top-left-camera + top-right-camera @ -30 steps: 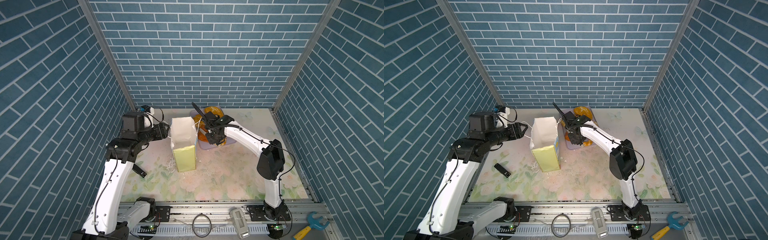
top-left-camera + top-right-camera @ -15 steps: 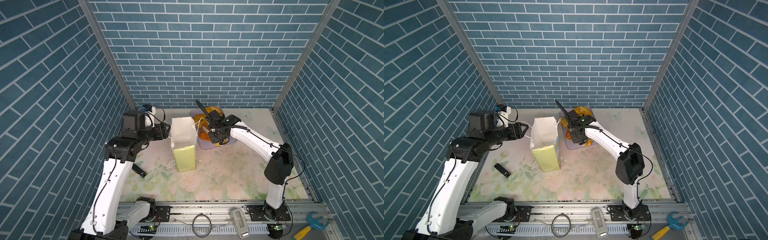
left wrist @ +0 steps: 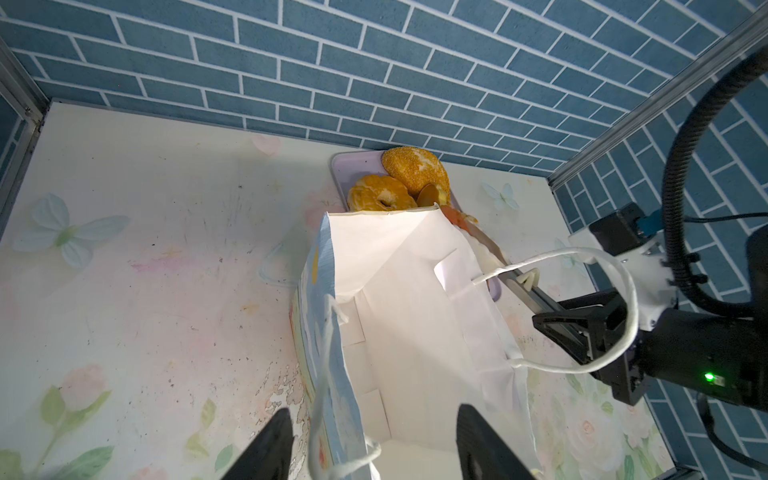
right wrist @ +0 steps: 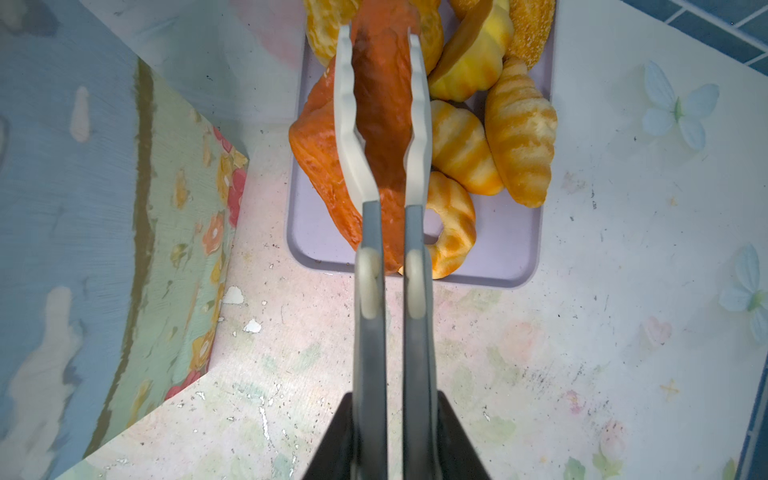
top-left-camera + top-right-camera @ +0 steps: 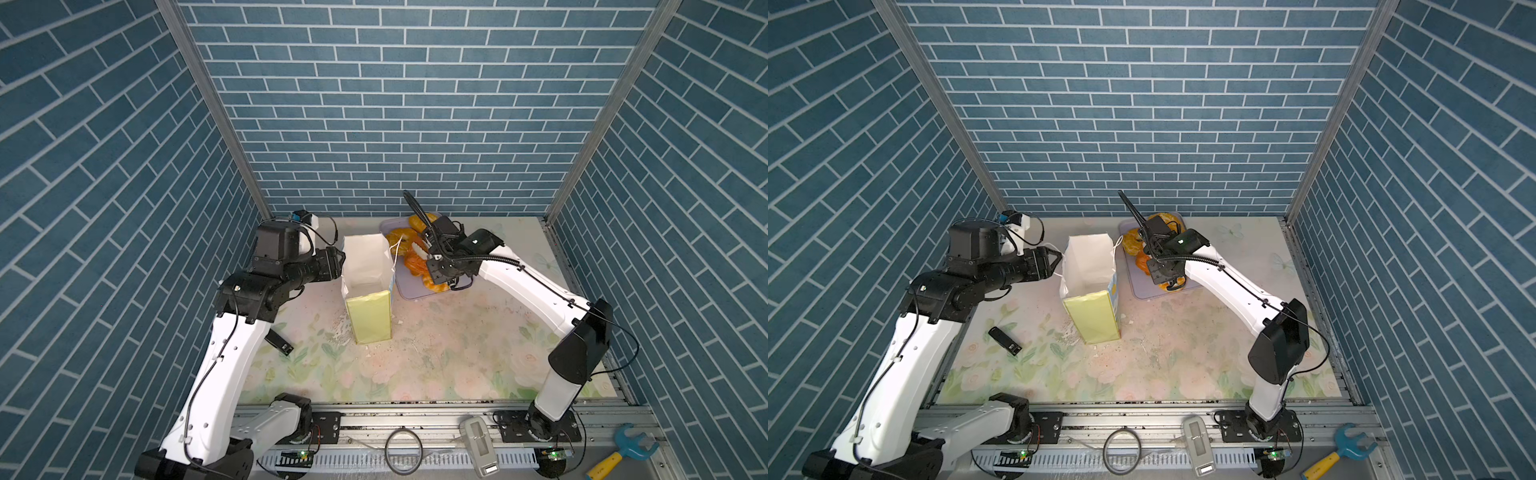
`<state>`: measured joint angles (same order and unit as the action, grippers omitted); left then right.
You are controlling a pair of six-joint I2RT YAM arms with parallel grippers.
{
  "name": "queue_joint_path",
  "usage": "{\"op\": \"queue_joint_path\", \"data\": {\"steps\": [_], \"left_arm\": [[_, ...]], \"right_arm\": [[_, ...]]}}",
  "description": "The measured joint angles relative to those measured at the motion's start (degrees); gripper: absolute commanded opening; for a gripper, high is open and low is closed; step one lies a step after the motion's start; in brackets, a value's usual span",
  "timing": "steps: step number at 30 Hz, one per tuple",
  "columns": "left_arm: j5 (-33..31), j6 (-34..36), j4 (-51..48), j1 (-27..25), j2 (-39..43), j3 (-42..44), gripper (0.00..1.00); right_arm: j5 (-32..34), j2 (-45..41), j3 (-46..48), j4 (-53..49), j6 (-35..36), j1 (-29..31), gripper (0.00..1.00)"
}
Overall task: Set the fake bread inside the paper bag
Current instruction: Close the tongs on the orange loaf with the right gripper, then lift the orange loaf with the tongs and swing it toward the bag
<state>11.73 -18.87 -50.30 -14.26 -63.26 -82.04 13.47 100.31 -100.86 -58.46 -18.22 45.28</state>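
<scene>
The right gripper (image 4: 380,50) is clamped: its long grey fingers with white scalloped tips press in on a long dark-orange loaf (image 4: 382,124), one tip on each flank, and the loaf runs lengthwise between them and projects past the tips. The held piece sits above the lavender tray (image 4: 498,257), over the heap of other fake bread (image 4: 461,149); whether it is clear of the pieces beneath cannot be told. Also on the tray are a striped croissant (image 4: 519,137), a ring bun (image 4: 451,224), a yellow wedge (image 4: 473,54) and a seeded round bun (image 3: 415,170). The paper bag (image 5: 368,266) stands upright on the floral table (image 5: 415,353) between the two arms, mouth open upward. The tray lies just beside the bag on the right arm's side, so the loaf is outside the bag, near its printed face. The left gripper (image 3: 374,419) is spread wide at the bag's opposite side: one black finger (image 3: 278,440) is outside the printed wall and the other is over the white interior, with the wall's edge and the near cord handle (image 3: 324,365) between them. Contact with the paper cannot be determined. The far cord handle (image 3: 623,299) loops out toward the right gripper.
</scene>
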Motion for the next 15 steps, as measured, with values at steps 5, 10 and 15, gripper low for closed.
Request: {"op": "queue_joint_path", "data": {"steps": [5,10,15], "left_arm": [[-1.7,-1.3,0.3,-0.5,-1.9,0.3,0.43],[-3.8,-3.1,2.0,-0.6,-2.5,1.2,0.28],[-6.4,-4.9,4.9,-0.7,-2.5,1.8,0.12]], "right_arm": [[0.7,-1.3,-0.1,-0.4,0.0,0.0,0.24],[1.9,-1.9,-2.8,-1.8,0.1,0.0,0.24],[2.4,-1.9,-8.2,-3.9,0.6,0.0,0.24]]}}
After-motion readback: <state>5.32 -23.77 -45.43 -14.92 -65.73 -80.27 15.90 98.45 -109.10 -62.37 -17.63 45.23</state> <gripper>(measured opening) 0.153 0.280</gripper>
